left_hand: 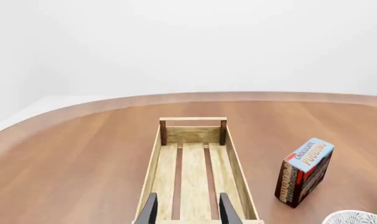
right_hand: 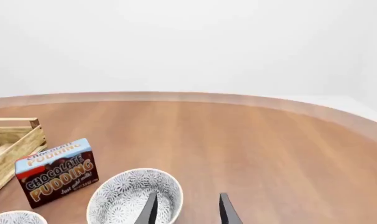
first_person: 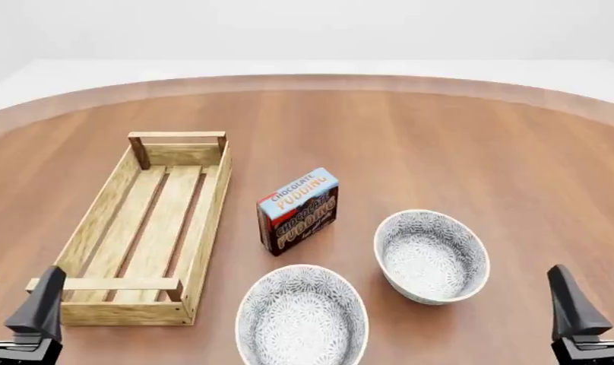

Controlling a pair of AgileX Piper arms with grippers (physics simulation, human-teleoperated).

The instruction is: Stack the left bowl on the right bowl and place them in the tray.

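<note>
Two grey-patterned bowls stand on the wooden table. The left bowl (first_person: 302,319) (left_hand: 356,218) (right_hand: 14,218) is near the front edge, and the right bowl (first_person: 432,256) (right_hand: 136,196) sits a little farther back and to the right. They are apart. The tray (first_person: 213,213) (left_hand: 193,119) (right_hand: 11,135), a long slatted wooden crate, lies at the left with nothing in it. My left gripper (first_person: 13,296) (left_hand: 188,212) hangs open just before the tray's near end. My right gripper (first_person: 598,296) (right_hand: 188,212) is open at the front right, short of the right bowl. Neither holds anything.
A chocolate pudding box (first_person: 298,211) (left_hand: 305,171) (right_hand: 58,171) stands upright between the tray and the bowls, close behind the left bowl. The table's curved far edge (first_person: 307,78) runs across the back.
</note>
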